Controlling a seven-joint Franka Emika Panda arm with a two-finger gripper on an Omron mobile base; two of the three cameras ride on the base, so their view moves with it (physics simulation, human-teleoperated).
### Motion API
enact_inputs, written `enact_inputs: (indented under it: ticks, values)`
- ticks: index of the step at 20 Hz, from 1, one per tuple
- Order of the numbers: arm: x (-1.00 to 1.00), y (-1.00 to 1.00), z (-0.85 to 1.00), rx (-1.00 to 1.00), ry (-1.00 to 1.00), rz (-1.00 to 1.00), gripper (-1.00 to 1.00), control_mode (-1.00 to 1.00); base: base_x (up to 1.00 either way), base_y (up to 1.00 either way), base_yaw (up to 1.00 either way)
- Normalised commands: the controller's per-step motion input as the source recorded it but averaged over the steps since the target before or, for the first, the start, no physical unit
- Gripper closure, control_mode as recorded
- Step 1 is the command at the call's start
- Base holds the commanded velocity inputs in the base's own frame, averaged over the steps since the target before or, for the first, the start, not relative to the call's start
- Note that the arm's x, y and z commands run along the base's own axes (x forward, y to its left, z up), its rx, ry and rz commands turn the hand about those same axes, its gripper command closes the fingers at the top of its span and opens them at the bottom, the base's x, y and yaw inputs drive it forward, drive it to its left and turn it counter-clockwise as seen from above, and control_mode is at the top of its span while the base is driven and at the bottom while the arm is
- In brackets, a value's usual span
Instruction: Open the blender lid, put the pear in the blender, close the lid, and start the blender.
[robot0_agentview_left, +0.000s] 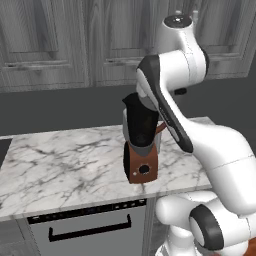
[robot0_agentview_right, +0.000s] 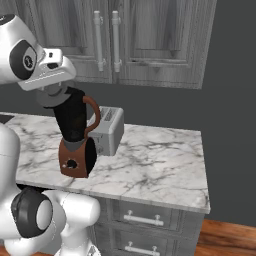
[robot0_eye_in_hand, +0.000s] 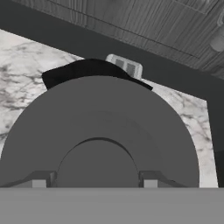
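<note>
Grey blender lid (robot0_eye_in_hand: 105, 127) held over blender (robot0_agentview_left: 141, 145).

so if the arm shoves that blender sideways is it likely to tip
Probably yes: the blender is tall on a narrow base, so a high push could topple it. The marble counter looks smooth, so a low push may slide it. It stands near the front edge.

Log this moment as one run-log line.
step: lid handling | gripper: jaws flank blender lid knob | blender: upright on counter | toaster: behind blender
</note>
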Motion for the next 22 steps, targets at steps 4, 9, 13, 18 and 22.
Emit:
enact_inputs:
  ticks: [4,9,13,18,22]
  values:
    - [0.24,0.12,0.0,0.0,0.09,0.0,1.0,-1.0,0.0,0.0,0.0]
    - [0.34,0.3,0.0,0.0,0.12,0.0,1.0,-1.0,0.0,0.0,0.0]
    - [0.39,0.22,0.0,0.0,0.08,0.0,1.0,-1.0,0.0,0.0,0.0]
    - [0.27,0.01,0.0,0.0,0.01,-0.02,1.0,-1.0,0.0,0.0,0.0]
    - [0.1,0.0,-0.1,0.0,0.0,-0.01,1.0,-1.0,0.0,0.0,0.0]
